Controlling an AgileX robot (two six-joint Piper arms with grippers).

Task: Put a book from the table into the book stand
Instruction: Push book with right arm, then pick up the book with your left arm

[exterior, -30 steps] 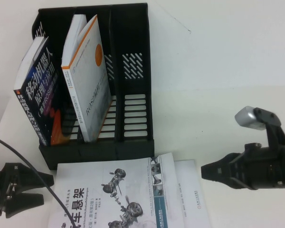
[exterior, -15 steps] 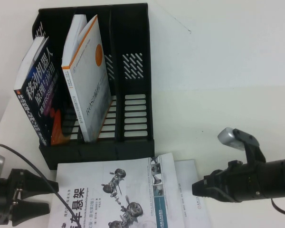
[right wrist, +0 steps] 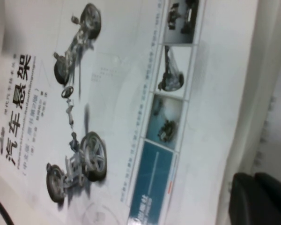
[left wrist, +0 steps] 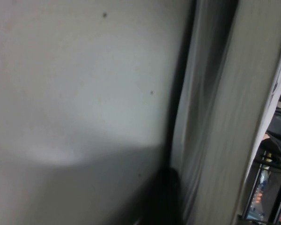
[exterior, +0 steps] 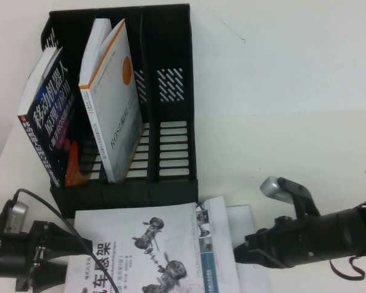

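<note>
The book (exterior: 149, 247), white with a black title and grey machinery picture, lies flat on the table (exterior: 293, 122) just in front of the book stand (exterior: 171, 91). It fills the right wrist view (right wrist: 107, 108). My left gripper (exterior: 64, 259) is open at the book's left edge, one finger on each side of that edge; the left wrist view shows the page edge (left wrist: 220, 117) very close. My right gripper (exterior: 239, 253) is shut, its tip resting at the book's right edge. In the right wrist view its two dark fingers (right wrist: 246, 199) lie together.
The stand's left slot holds a dark-covered book (exterior: 46, 122) and its middle slot a white book with an orange edge (exterior: 113, 104); the right slot (exterior: 174, 146) has none. A white sheet or second book (exterior: 247, 229) sticks out under the book's right side.
Both grippers have closed in on the book: the left moved right to its left edge, the right moved left and down to its right edge. The book has barely shifted.
</note>
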